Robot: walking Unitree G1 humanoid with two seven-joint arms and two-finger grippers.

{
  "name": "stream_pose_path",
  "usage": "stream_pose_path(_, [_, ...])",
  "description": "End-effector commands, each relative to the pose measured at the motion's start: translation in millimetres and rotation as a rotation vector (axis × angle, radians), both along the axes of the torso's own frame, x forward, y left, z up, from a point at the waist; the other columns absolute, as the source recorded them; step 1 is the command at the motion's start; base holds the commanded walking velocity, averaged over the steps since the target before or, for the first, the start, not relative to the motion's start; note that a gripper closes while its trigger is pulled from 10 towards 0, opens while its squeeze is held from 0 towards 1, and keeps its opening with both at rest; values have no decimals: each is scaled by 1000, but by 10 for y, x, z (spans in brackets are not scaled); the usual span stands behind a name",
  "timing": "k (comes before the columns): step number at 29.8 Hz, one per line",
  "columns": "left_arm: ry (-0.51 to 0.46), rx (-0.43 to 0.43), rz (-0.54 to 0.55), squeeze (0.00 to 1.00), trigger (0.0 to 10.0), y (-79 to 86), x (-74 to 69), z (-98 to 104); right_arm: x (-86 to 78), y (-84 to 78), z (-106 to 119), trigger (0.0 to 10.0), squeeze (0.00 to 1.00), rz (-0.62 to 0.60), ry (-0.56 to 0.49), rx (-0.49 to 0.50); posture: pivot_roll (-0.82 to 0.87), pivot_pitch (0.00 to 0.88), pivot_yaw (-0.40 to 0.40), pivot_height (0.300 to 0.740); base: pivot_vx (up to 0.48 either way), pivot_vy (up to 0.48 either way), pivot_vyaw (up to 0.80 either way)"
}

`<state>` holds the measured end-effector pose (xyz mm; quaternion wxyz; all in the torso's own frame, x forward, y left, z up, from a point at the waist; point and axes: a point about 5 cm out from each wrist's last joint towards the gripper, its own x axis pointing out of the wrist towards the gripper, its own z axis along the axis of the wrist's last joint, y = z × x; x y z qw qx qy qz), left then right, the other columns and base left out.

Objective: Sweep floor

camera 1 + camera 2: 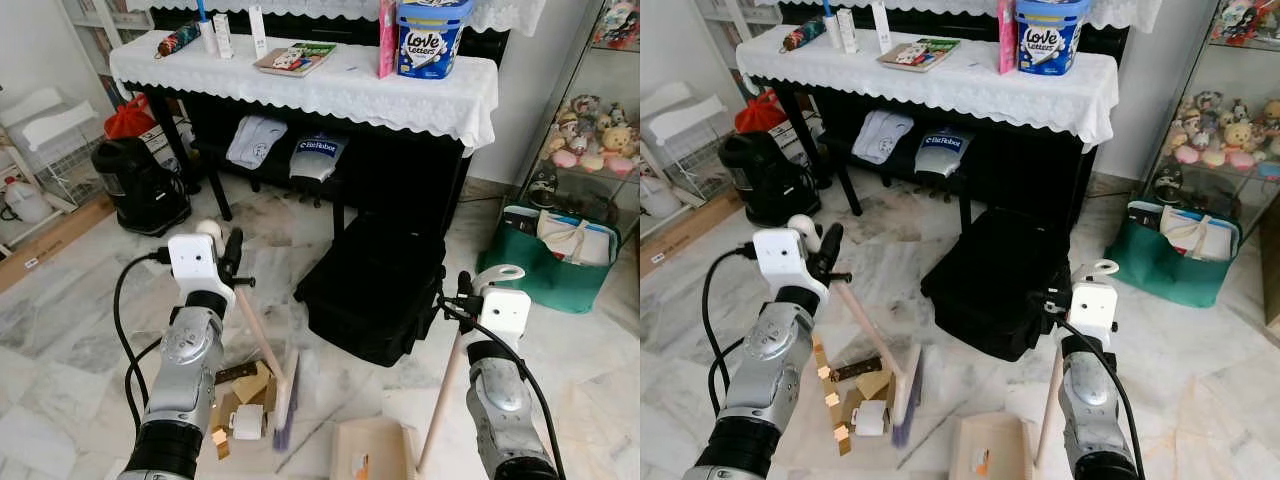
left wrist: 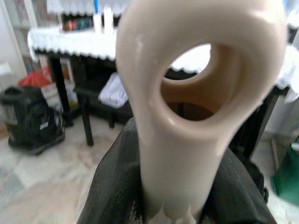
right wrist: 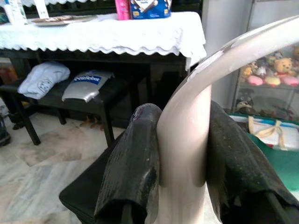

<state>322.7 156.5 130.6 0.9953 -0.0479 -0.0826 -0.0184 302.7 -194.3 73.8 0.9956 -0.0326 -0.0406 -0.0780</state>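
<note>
My left gripper [image 1: 228, 258] is shut on the top of a cream broom handle [image 1: 258, 335]. The handle slants down to the broom head [image 1: 286, 402] on the marble floor. The handle's ring end [image 2: 187, 154] sits between the black fingers [image 2: 107, 186] in the left wrist view. Beside the broom head lie cardboard scraps [image 1: 250, 385] and a small white roll [image 1: 246, 422]. My right gripper [image 1: 464, 297] is shut on the dustpan's upright handle [image 1: 440, 400], seen close in the right wrist view as a cream bar [image 3: 182, 140]. The beige dustpan [image 1: 368, 450] rests on the floor right of the scraps.
A black bag [image 1: 375, 285] lies on the floor just ahead, between my arms. Behind it stands a piano under a white lace cloth [image 1: 300, 85], with a bench below. A black appliance [image 1: 140, 185] is far left and a green bag [image 1: 560, 262] far right.
</note>
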Motion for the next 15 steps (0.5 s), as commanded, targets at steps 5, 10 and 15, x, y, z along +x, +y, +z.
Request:
stream_pose_path(5, [-6, 36, 43, 0, 10000, 100, 58, -51, 73, 28, 167, 10000, 0, 8, -60, -5, -49, 90, 104, 740, 0, 0, 0])
stream_pose_path(10, [-10, 40, 56, 0, 10000, 103, 90, -62, 56, -62, 197, 10000, 0, -4, -67, -24, -59, 106, 103, 740, 0, 0, 0])
stream_pose_path(15, [-36, 38, 80, 0, 10000, 107, 100, -45, 36, -80, 243, 10000, 0, 8, -81, -50, -75, 124, 100, 740, 0, 0, 0])
